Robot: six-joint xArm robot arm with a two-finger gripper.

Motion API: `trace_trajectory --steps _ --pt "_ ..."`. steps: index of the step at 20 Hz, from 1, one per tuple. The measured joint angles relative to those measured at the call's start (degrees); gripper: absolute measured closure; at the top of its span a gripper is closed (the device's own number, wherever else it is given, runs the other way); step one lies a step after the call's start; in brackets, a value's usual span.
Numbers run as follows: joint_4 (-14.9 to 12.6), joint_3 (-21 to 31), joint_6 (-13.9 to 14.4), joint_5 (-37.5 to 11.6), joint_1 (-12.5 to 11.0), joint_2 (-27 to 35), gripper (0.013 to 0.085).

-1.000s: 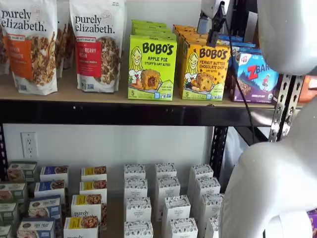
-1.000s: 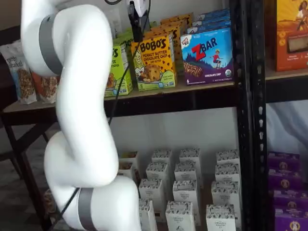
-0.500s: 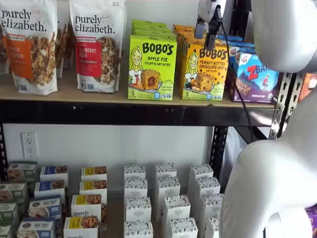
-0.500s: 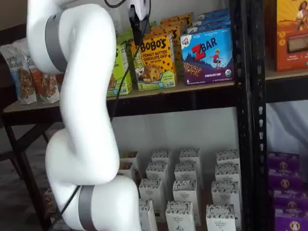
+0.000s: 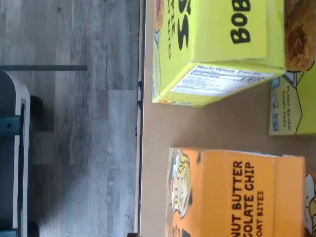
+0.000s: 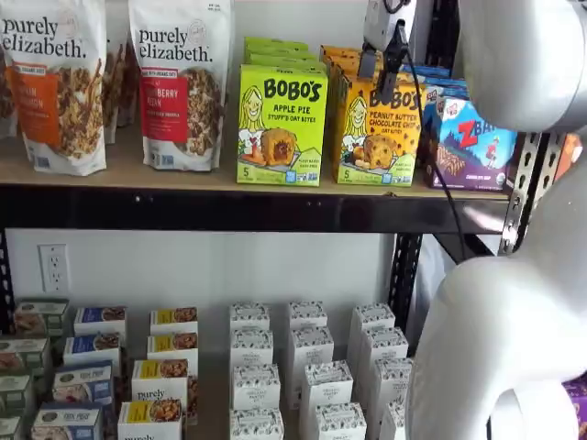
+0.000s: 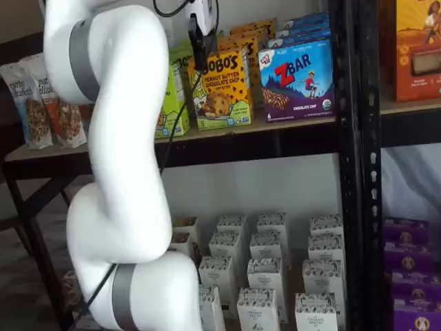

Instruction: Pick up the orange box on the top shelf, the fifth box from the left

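1. The orange box (image 6: pixel 378 128) stood upright at the front of the top shelf (image 6: pixel 183 174), between a lime-green box (image 6: pixel 281 124) on its left and a blue box (image 6: pixel 470 142) on its right.
2. The gripper (image 6: pixel 380 62) hung before the orange box's upper edge, jaws apart, holding nothing.
3. The white arm (image 7: pixel 117 138) filled the foreground.
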Motion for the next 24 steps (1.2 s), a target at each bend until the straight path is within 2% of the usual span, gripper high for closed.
trace_trajectory --steps 12,19,24 --pt "-0.44 0.85 0.04 0.15 0.21 0.48 0.013" --pt "1.38 1.35 -0.31 0.39 -0.51 0.58 0.013" --pt "1.13 1.76 -0.4 0.25 -0.49 0.56 0.013"
